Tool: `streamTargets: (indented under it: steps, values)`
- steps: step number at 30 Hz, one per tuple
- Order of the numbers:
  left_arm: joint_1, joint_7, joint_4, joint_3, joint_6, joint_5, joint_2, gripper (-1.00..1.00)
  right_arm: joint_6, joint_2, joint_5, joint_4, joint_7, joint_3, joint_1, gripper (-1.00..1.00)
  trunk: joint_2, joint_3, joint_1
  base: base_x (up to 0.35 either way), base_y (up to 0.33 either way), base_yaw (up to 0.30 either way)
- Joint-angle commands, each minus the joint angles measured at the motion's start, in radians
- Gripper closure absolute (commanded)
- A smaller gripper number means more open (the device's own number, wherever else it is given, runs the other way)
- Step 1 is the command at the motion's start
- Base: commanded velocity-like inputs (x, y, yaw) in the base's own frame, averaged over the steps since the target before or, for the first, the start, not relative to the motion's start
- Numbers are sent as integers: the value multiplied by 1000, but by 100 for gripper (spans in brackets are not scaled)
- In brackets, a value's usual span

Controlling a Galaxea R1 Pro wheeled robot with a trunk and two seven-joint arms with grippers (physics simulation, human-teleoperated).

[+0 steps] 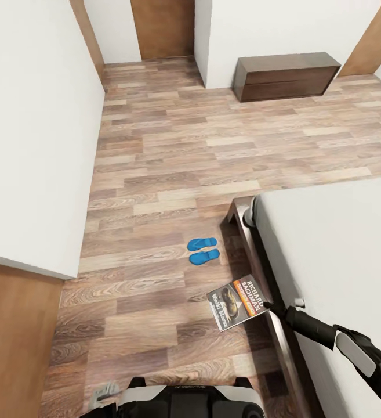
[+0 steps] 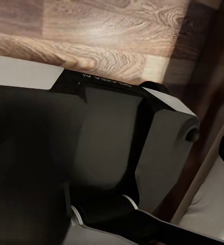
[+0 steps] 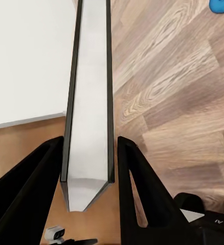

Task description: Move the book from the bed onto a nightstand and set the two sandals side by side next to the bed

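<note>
Right arm's fingers clamp the book edge-on between them above the floor.

The head view looks steeply down from high over the plank floor and bed. The left wrist view faces the robot's base closely. The right wrist view looks along its fingers, sharing that floor.
</note>
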State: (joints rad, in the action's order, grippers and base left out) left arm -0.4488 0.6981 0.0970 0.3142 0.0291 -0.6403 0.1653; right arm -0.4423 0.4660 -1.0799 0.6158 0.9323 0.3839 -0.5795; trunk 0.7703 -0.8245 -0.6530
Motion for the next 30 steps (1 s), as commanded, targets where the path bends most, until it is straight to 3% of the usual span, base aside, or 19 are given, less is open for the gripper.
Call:
streamTargets:
  steps: [1, 20, 22, 25, 27, 30]
  values:
    - [-1, 3, 0, 8, 3, -10, 0, -100, -9, 1, -12, 0, 0, 4, 0, 100, 1, -1, 0, 0, 0, 291]
    - [-1, 3, 0, 8, 3, -10, 0, -100, -1, 0, -9, -2, -4, 5, 0, 100, 1, -1, 0, 0, 0, 291]
    - [-1, 3, 0, 7, 3, -10, 1, -100, 2, 1, 23, -4, -5, 4, 0, 100, 1, -1, 0, 0, 0, 238]
    - [-1, 3, 0, 7, 3, -10, 0, -100, 3, -2, 143, -6, -8, 4, 0, 100, 1, -1, 0, 0, 0, 71]
    - [-1, 3, 0, 7, 3, -10, 0, -100, 4, -4, 200, -17, -10, 4, 0, 100, 1, 0, 0, 0, 0, 22]
    - [-1, 3, 0, 7, 3, -10, 0, -100, 4, -5, 234, -93, -10, 4, 0, 100, 1, 4, 0, 0, 0, 8]
